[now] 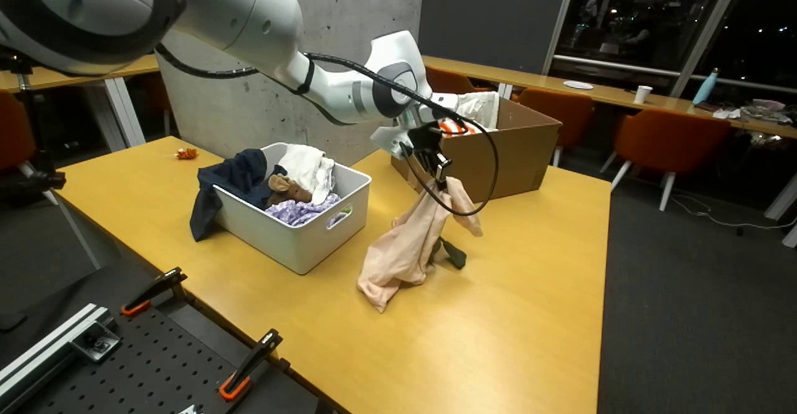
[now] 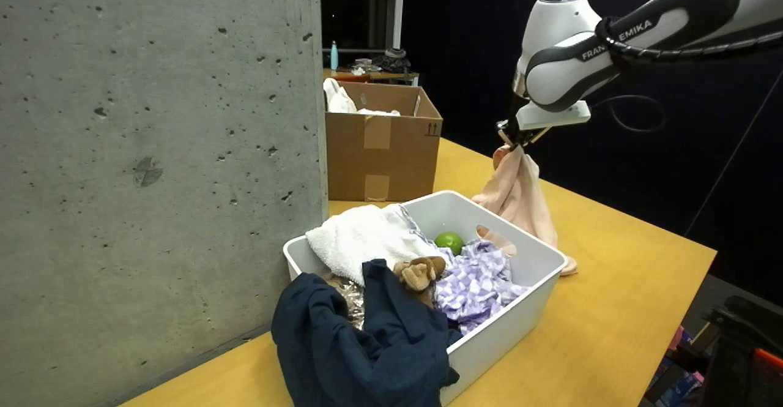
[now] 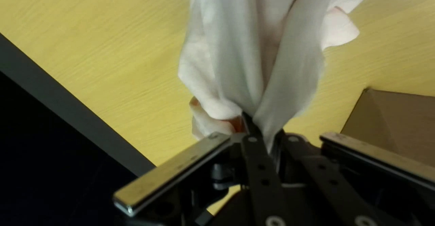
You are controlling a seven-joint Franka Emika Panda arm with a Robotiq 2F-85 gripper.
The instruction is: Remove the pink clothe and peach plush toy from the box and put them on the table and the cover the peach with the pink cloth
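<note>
My gripper (image 1: 441,183) is shut on the pink cloth (image 1: 405,246), which hangs from the fingers with its lower end at the table. The held cloth also shows in an exterior view (image 2: 520,193) and in the wrist view (image 3: 255,49), where it is pinched between the fingertips (image 3: 263,127). Dark green leaf-like pieces (image 1: 453,254) show beside the cloth near the table. The peach plush toy's body is not visible; I cannot tell whether it is behind the cloth. A small orange-red patch (image 3: 239,124) shows among the folds by one finger; I cannot tell what it is.
A light grey bin (image 1: 292,249) holds a navy cloth (image 2: 391,358), white towel (image 2: 367,235), brown plush (image 2: 422,272), purple checked cloth (image 2: 474,284) and green round item (image 2: 449,242). A cardboard box (image 1: 504,162) stands behind the gripper. A concrete wall (image 2: 153,150) borders the table.
</note>
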